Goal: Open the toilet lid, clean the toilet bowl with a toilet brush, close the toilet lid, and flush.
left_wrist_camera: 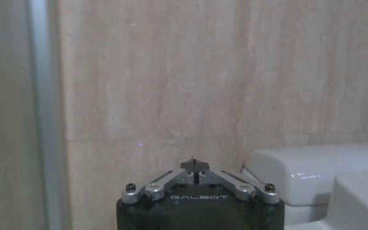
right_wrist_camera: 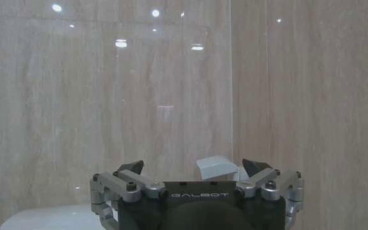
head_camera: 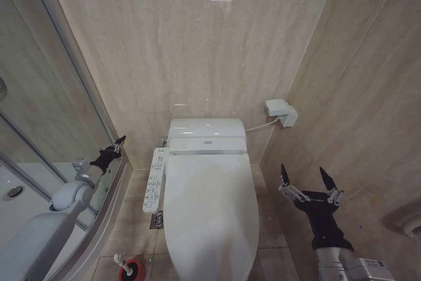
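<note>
The toilet lid [head_camera: 210, 212] is down, a glossy white oval covering the seat, so the toilet bowl is hidden under it. At the floor to the toilet's left, the toilet brush [head_camera: 119, 259] shows a short white handle standing in a red holder cup [head_camera: 133, 270]; its bristle head is hidden. My left gripper [head_camera: 110, 149] hangs shut beside the shower glass, left of the tank; in the left wrist view its tips [left_wrist_camera: 195, 165] meet. My right gripper [head_camera: 306, 177] is open and empty, to the right of the lid, its two fingers [right_wrist_camera: 130, 167] spread apart.
A side control panel [head_camera: 155, 179] runs along the toilet's left edge. A white wall box [head_camera: 281, 111] with a cable sits behind on the right. A glass shower door [head_camera: 59, 103] and shower tray [head_camera: 20, 192] stand on the left. Tiled walls close in on both sides.
</note>
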You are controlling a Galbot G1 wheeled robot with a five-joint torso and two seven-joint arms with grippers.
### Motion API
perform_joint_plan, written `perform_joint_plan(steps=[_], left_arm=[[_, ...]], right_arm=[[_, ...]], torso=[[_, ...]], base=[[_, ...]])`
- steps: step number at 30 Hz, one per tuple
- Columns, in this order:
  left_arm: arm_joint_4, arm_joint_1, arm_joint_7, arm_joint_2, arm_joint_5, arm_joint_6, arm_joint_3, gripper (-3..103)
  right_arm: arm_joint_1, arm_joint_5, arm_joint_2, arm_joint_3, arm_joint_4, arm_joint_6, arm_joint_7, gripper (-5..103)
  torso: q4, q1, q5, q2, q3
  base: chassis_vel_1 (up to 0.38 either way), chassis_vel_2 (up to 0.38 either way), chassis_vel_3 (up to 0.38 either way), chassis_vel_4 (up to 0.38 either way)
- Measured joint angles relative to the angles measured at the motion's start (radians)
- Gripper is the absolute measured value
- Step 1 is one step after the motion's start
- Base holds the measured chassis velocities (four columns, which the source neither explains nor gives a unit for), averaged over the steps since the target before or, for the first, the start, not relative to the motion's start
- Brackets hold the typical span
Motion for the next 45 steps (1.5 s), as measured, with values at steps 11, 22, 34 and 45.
perform_joint_plan(steps=[11, 22, 34, 45], left_arm=[[0.083, -0.145, 0.011, 0.014, 0.025, -0.032, 0.202, 0], [0.074, -0.143, 0.008, 0.020, 0.044, -0.035, 0.209, 0], [0.062, -0.121, 0.095, 0.041, 0.041, -0.033, 0.201, 0], [0.222, -0.194, 0.235, 0.051, 0.074, -0.049, 0.265, 0]], right_arm=[[0.000, 0.000, 0.000, 0.000, 0.000, 0.000, 0.000, 100], [0.000, 0.000, 0.000, 0.000, 0.000, 0.000, 0.000, 100], [0.000, 0.000, 0.000, 0.000, 0.000, 0.000, 0.000, 100], [0.000, 0.000, 0.000, 0.000, 0.000, 0.000, 0.000, 100]], torso=[[0.0000, 0.000, 0.0002, 0.000, 0.000], [0.0002, 0.000, 0.0002, 0.000, 0.000], [-0.0001, 0.001, -0.0001, 0.000, 0.000], [-0.0003, 0.000, 0.0001, 0.000, 0.000]], base=[[0.000, 0.000, 0.000, 0.000], [0.000, 0.000, 0.000, 0.000], [-0.073, 0.089, 0.092, -0.096], [-0.001, 0.001, 0.005, -0.006]])
